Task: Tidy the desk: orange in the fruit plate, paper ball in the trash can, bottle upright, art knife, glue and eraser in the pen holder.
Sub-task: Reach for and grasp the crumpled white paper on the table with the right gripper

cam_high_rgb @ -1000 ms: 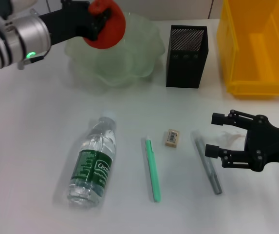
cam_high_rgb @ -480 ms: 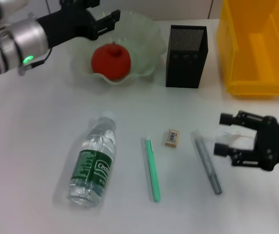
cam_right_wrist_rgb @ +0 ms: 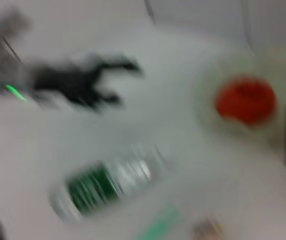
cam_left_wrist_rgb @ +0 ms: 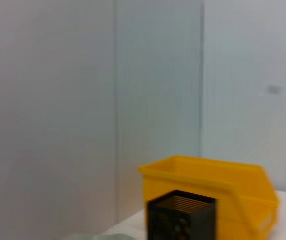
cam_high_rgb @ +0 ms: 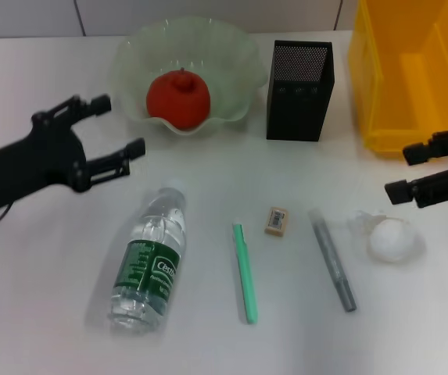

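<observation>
The orange (cam_high_rgb: 178,97) sits in the fruit plate (cam_high_rgb: 235,58), so that part looks finished. The left gripper (cam_high_rgb: 116,127) hangs spread wide and empty, the plate just beyond its fingertips and the bottle (cam_high_rgb: 149,261) lying on its side just below and ahead of it; I judge it free for the bottle next. The right gripper (cam_high_rgb: 399,172) is also spread and empty, with the paper ball (cam_high_rgb: 390,239) on the desk just beneath and slightly inward of it, not held, and the trash can (cam_high_rgb: 411,74) close behind it. The ball is yet to be binned.

The eraser (cam_high_rgb: 277,220), a green pen-like tool (cam_high_rgb: 245,271) and a grey stick (cam_high_rgb: 332,259) lie between the two grippers, outside the pen holder (cam_high_rgb: 300,80). Which of the two is the knife and which the glue I cannot tell.

The right gripper is cut off at the frame edge. The right wrist view is smeared, showing only rough shapes; the left wrist view shows mostly wall, no fingers.
</observation>
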### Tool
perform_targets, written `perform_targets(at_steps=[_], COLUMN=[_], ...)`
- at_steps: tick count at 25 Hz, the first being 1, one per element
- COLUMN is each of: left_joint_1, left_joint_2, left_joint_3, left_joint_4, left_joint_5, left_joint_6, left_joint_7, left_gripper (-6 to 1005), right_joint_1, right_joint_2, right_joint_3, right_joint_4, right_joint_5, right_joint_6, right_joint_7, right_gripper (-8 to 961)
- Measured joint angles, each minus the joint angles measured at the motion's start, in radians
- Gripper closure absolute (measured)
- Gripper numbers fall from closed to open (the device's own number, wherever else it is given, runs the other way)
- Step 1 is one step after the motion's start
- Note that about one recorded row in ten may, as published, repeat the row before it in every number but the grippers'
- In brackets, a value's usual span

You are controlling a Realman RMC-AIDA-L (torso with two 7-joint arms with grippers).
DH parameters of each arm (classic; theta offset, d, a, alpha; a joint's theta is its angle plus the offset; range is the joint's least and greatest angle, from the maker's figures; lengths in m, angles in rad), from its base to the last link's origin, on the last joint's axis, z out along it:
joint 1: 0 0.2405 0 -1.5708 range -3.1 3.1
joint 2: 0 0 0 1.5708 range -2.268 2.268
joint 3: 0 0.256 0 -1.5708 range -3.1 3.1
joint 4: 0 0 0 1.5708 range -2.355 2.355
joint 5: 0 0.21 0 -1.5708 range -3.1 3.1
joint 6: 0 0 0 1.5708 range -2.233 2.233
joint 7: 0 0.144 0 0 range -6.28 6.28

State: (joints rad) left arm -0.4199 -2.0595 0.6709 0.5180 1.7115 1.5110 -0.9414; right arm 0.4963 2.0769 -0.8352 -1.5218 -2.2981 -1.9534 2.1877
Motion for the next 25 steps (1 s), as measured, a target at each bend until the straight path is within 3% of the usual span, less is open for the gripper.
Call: perform_targets(at_steps=[1, 2, 3, 5, 12, 25], left_joint_1=[0.0, 0.034, 0.041, 0.052, 0.055, 0.059], left_joint_2=[0.0, 0.001, 0.001, -0.002, -0.005, -0.006], left_joint_3=[0.0, 0.006, 0.006, 0.007, 0.019, 0.049], left_joint_4=[0.0, 0.0, -0.002, -0.005, -0.011, -0.012], left_joint_5=[0.0, 0.0, 0.001, 0.001, 0.003, 0.005], left_joint_6=[0.0, 0.037, 0.038, 0.039, 0.037, 0.037], left_joint_7=[0.0, 0.005, 0.005, 0.008, 0.009, 0.009], left_gripper=[155, 151, 148, 140, 139, 140], right_joint_1=[0.0, 0.045, 0.045, 0.101, 0.135, 0.136], right_joint_2=[0.0, 0.001, 0.001, 0.003, 0.006, 0.007], right_joint_3=[0.0, -0.137, -0.137, -0.326, -0.54, -0.619], right_joint_4=[0.0, -0.095, -0.095, -0.126, -0.003, 0.231], right_joint_5=[0.0, -0.149, -0.149, -0.3, -0.419, -0.426], right_joint_6=[0.0, -0.001, -0.001, -0.003, 0.098, 0.264], right_joint_7=[0.0, 0.129, 0.129, 0.239, 0.322, 0.355], right_gripper=[121, 122, 124, 126, 136, 155])
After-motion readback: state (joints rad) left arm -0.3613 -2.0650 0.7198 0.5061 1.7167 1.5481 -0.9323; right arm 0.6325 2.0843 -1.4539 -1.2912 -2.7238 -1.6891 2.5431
